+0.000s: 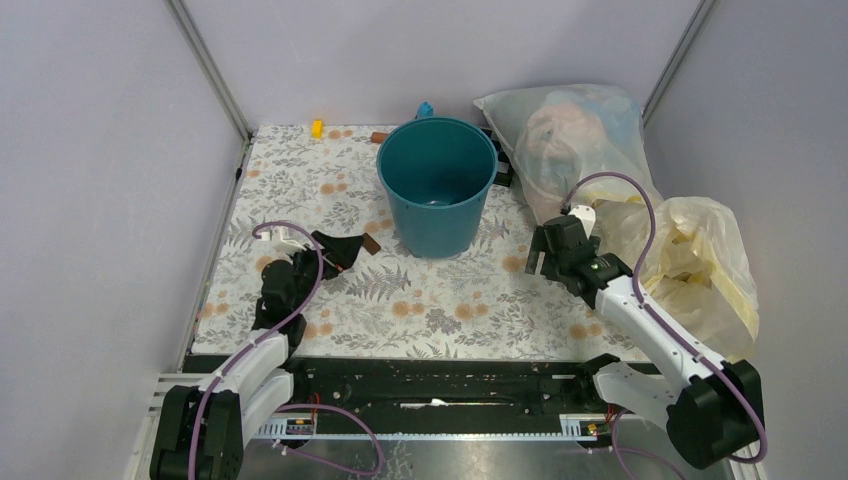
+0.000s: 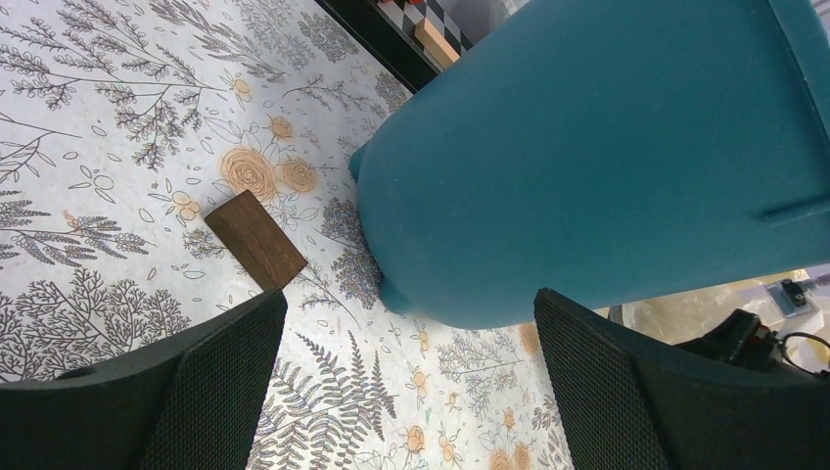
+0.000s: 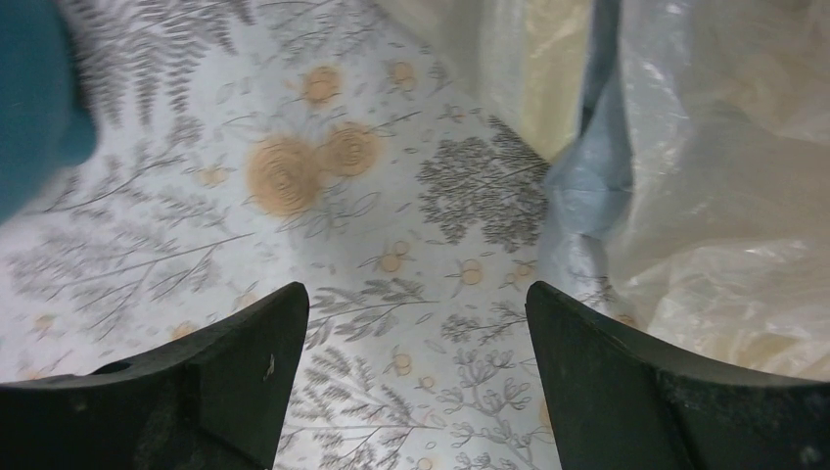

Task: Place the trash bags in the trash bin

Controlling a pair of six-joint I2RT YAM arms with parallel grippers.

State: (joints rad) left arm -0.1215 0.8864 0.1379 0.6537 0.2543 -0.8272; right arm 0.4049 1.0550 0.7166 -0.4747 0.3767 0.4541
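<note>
**A:** Where is the blue bag [image 3: 585, 186]?

**B:** I see only 1 strip of thin bluish plastic, ahead and to the right of the right claw [image 3: 413, 296]. It is tucked where the white bag [image 1: 560, 130] and the yellow bag [image 1: 700, 250] meet. I take it for the bag we want, but it may be a fold of the white one; I cannot tell.

**A:** And the claw itself?

**B:** Its 2 fingers stand apart with nothing between them, only bare table [image 3: 294, 176] below. Open like that and facing the bags, it looks ready to reach in and pinch.

**A:** Why is the bin [image 1: 440, 225] where it is?

**B:** It stands upright ahead and to the left of that claw, mouth up, so a bag can simply be dropped in.

**A:** The left claw [image 2: 411, 297]?

**B:** Also spread, holding nothing. The bin's wall is just ahead and to its right, and a wooden block [image 2: 256, 240] lies ahead to its left. Probably it sits there to steady the bin, which looks light enough to tip.
</note>
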